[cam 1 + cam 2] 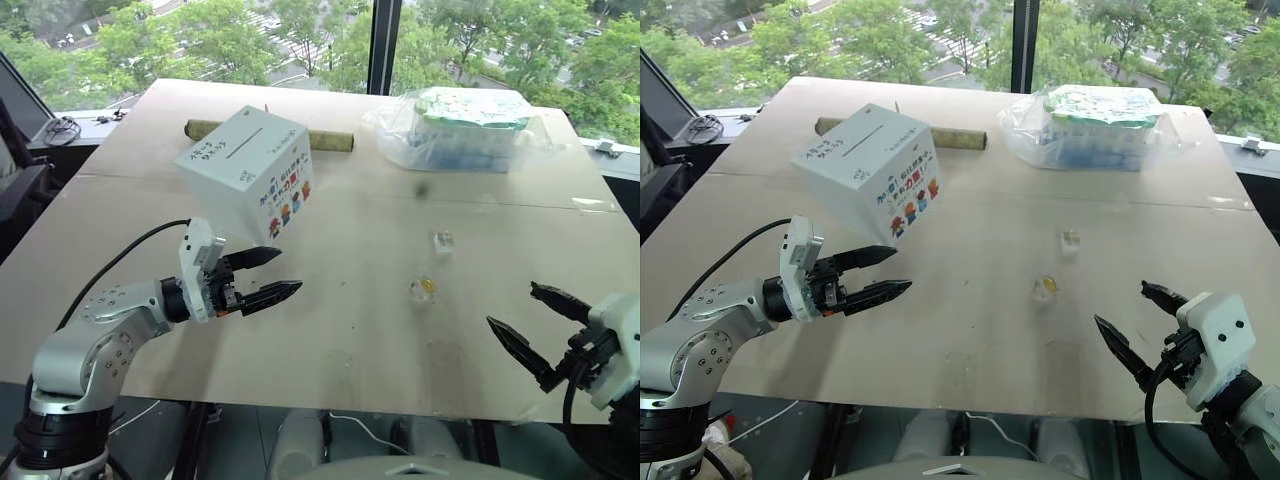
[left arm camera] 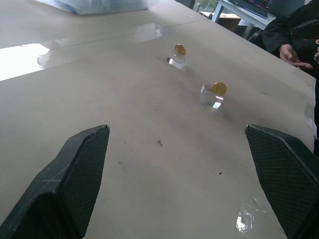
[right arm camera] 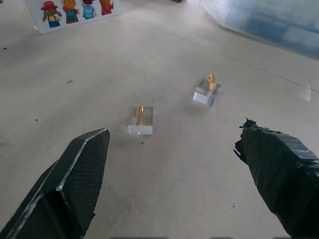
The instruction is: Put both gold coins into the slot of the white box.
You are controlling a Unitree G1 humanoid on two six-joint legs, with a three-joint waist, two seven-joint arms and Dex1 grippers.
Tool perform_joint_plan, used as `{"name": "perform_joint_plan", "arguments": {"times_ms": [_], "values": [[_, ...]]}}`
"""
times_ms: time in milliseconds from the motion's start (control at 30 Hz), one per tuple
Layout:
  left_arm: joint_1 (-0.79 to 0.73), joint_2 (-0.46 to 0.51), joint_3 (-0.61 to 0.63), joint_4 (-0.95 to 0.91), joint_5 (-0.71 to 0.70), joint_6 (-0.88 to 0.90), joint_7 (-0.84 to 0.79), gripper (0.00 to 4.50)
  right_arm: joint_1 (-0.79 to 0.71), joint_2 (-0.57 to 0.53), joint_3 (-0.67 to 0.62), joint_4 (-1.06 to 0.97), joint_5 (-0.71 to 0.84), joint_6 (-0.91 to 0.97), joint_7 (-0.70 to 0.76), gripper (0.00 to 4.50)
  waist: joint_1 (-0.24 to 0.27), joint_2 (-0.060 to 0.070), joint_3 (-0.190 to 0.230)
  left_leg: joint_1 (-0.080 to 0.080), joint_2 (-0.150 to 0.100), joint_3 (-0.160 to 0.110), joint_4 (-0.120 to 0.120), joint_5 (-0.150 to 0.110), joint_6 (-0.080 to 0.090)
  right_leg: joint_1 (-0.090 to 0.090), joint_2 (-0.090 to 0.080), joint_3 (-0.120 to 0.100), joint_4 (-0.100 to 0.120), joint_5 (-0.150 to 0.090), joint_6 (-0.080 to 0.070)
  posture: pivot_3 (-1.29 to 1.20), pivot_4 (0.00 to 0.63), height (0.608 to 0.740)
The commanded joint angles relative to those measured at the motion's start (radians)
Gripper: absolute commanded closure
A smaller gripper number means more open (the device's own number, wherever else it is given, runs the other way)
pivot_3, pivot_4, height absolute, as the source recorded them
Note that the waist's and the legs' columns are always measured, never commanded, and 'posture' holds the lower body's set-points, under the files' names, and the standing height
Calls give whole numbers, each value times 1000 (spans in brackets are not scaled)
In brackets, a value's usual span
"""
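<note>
With both coins (image 1: 424,288) (image 1: 443,240) still standing in clear casings on the table (image 1: 350,340), right of the box (image 1: 245,170), and both grippers (image 1: 262,276) (image 1: 535,325) wide and empty, you are at the first pick: lower the right gripper around the nearer coin.

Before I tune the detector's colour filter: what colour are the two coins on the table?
Gold-yellow, each gold coin upright on a small clear block; clearest in the right wrist view.
</note>
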Motion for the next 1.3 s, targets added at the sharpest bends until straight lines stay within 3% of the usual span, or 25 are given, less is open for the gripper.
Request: {"name": "perform_joint_plan", "arguments": {"times_ms": [33, 167, 300, 367, 567, 700, 800, 1300], "values": [[-50, 7, -12, -6, -2, -24, -16, 67, -34, -4, 42, -34, 22, 22, -49, 0, -1, 0, 0, 0, 0, 0, 0, 0, 0, 0, 0, 0, 0, 0, 0, 0, 150, 740], [-141, -6, -69, -25, -5, -44, -48, 67, -192, -23, 188, -24, 96, 161, -161, 0, -2, -3, 1, 0, 0, 0, 1, 0, 0, 0, 0, 0, 2, 0, 0, 0, 150, 740], [-190, 9, -133, -37, 5, -56, -106, 67, -376, -37, 334, 67, 58, 236, -202, 0, -5, -3, 1, 1, -1, 1, 1, 0, 0, -1, 0, 2, 2, 0, 0, 0, 150, 740], [-194, 38, -172, -47, 29, -85, -171, 0, -459, -31, 395, 120, 43, 270, -218, 772, -4, -2, 2, 0, -1, 1, 0, 0, 0, -2, 0, 2, 2, 0, 0, 0, 150, 740], [-212, 54, -203, -38, 61, -131, -217, 0, -605, 7, 495, 234, 20, 342, -245, 772, -1, 0, 4, -4, -1, 2, -1, 0, 0, -4, 0, 2, 1, 0, -1, 0, 150, 740], [-208, 63, -192, -37, 54, -133, -228, 0, -636, 18, 506, 261, 9, 366, -252, 772, -1, 1, 5, -4, -1, 2, -1, 0, 0, -4, 0, 2, 1, 0, -1, 0, 150, 740], [-204, 71, -187, -36, 51, -136, -234, 0, -644, 22, 507, 262, 1, 377, -252, 2083, -2, 2, 5, -4, -1, 2, -1, 0, 0, -4, 0, 2, 1, 0, -1, 0, 150, 740], [-180, 77, -168, -32, 55, -153, -234, 0, -643, 30, 540, 293, -75, 374, -227, 2083, -1, 2, 5, -4, -1, 2, -1, 0, 0, -4, 0, 2, 1, 0, -1, 0, 150, 740]]}}
